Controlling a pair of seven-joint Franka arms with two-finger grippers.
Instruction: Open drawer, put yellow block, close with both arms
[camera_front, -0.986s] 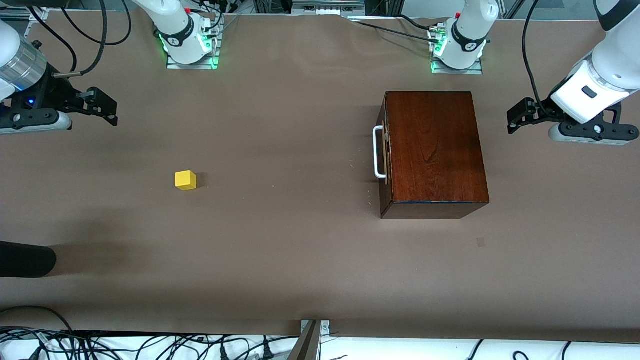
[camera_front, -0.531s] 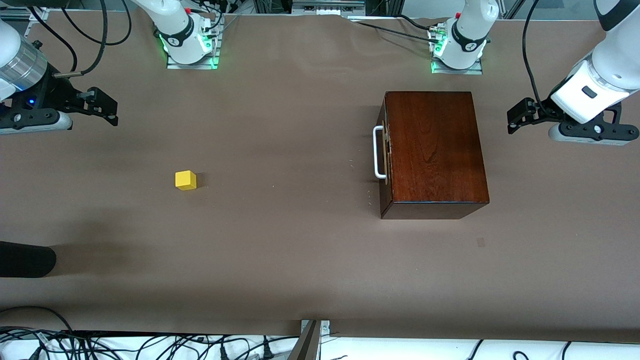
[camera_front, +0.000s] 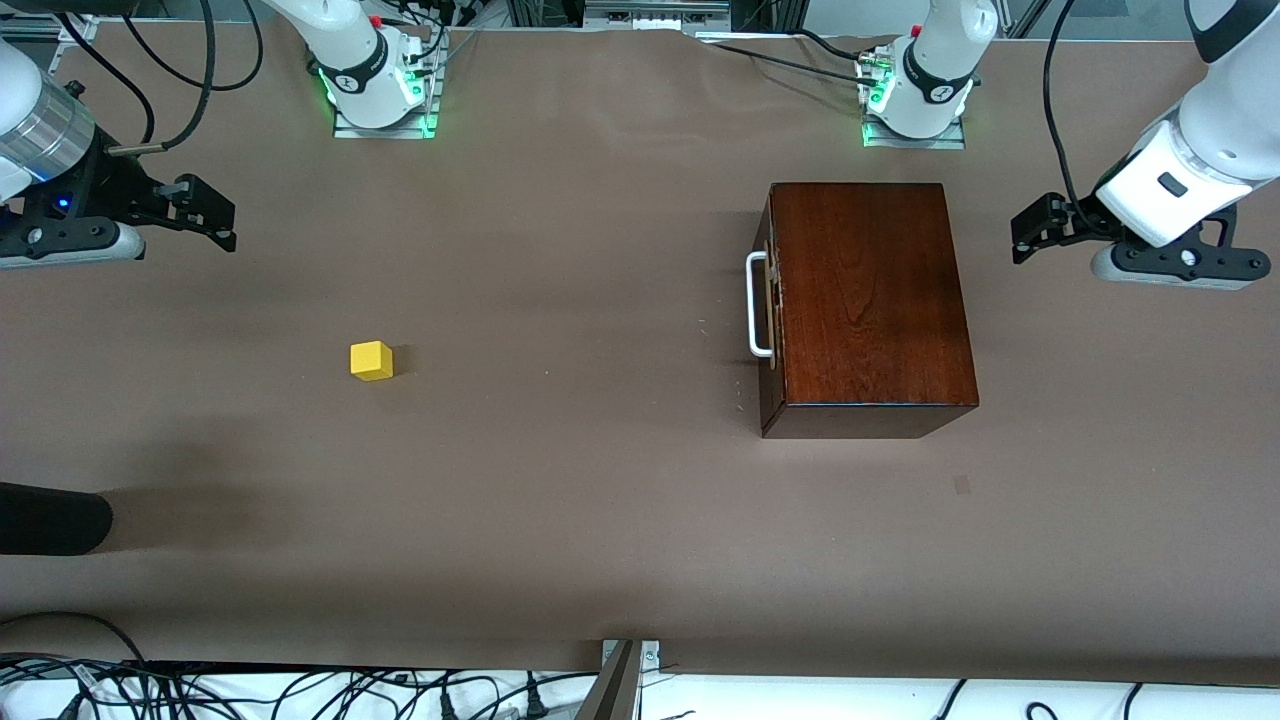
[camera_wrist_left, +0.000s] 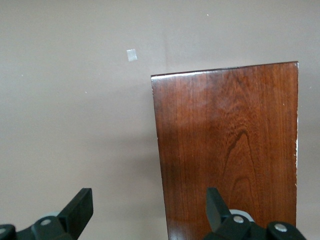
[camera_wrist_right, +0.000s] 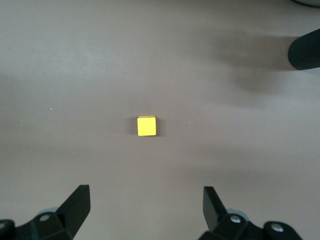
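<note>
Mahogany box (camera_front: 868, 305) sat with its drawer (camera_front: 768, 305) shut, near the wide-open, empty left gripper (camera_front: 1030, 228). The yellow block (camera_front: 371, 360) lay untouched, well apart from the wide-open right gripper (camera_front: 215, 215). Every step remained.

Drawer (camera_front: 768, 305) is shut flush in its dark box; yellow block (camera_front: 371, 360) sits alone well apart from the right pincer (camera_wrist_right: 145, 210).

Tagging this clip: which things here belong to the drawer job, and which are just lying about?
Job:
- drawer, shut, in wooden box
- yellow block
- left gripper, open
- right gripper, open

Lying about:
- black object at table edge
- pale patch
</note>
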